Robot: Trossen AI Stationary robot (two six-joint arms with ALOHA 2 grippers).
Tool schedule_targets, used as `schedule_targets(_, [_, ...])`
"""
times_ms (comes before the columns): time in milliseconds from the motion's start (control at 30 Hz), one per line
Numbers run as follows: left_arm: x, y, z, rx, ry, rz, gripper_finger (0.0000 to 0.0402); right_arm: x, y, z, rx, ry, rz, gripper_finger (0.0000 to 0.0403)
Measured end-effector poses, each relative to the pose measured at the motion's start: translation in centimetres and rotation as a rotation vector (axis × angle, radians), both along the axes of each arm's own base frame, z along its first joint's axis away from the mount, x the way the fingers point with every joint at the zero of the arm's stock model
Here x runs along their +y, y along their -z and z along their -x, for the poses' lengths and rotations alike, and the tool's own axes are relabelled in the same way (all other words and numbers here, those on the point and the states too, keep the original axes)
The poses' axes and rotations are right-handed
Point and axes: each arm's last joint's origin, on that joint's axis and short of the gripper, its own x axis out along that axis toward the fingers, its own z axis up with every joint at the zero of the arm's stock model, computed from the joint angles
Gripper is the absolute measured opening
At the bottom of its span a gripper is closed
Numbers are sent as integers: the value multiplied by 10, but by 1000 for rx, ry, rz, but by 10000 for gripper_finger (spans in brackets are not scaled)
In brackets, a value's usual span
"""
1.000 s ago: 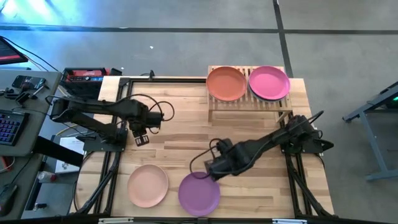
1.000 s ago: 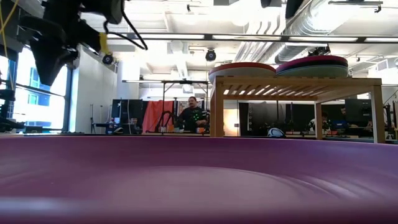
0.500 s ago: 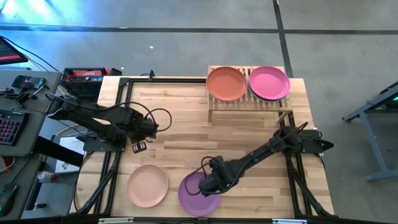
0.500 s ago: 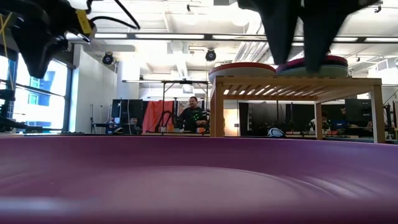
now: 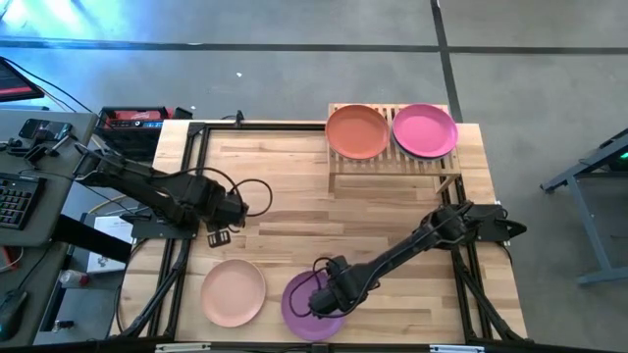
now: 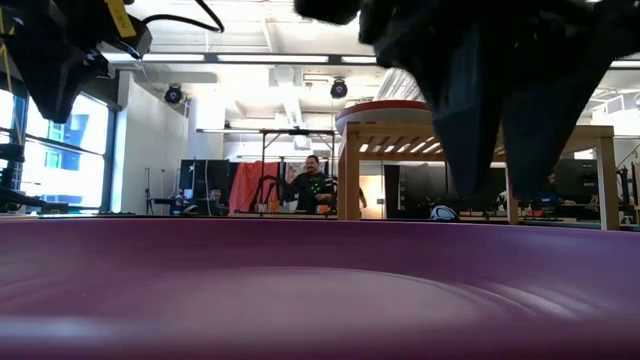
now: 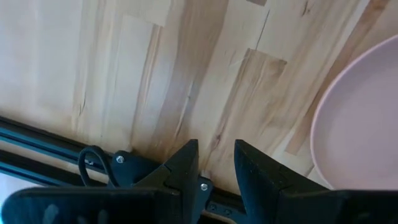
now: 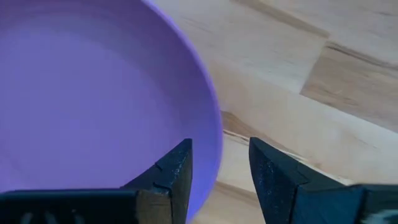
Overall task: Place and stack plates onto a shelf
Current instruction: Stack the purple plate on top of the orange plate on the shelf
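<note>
Since a second ago the right gripper (image 5: pixel 316 304) has dropped to the purple plate (image 5: pixel 306 312) at the bottom centre of the high view — its jaws apart, straddling the rim. The left gripper (image 5: pixel 222 238), jaws apart and empty, has pulled toward the peach plate (image 5: pixel 234 291). Farther up, orange-red (image 5: pixel 357 130) and magenta (image 5: pixel 424 129) plates top the shelf (image 5: pixel 392 166).

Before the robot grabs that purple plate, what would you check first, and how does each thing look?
1. Right end effector open: ok.
2. Its fingers straddle the purple plate rim, one inside, one outside: ok.
3. Plate not yet gripped: ok, a gap shows beside the rim.
4. Shelf has a spot to stack: ok, the orange-red plate and magenta plate sit side by side on top.
5. Left end effector clear of the peach plate: ok, it is apart from it, open and empty.
</note>
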Motion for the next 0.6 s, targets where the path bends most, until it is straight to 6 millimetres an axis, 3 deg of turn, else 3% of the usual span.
schedule_targets(300, [-1, 0, -2, -21, 4, 5, 92, 4, 24, -5, 32, 0, 10, 135])
schedule_targets(600, [-2, 0, -5, -49, 5, 10, 92, 5, 31, -7, 36, -2, 15, 118])
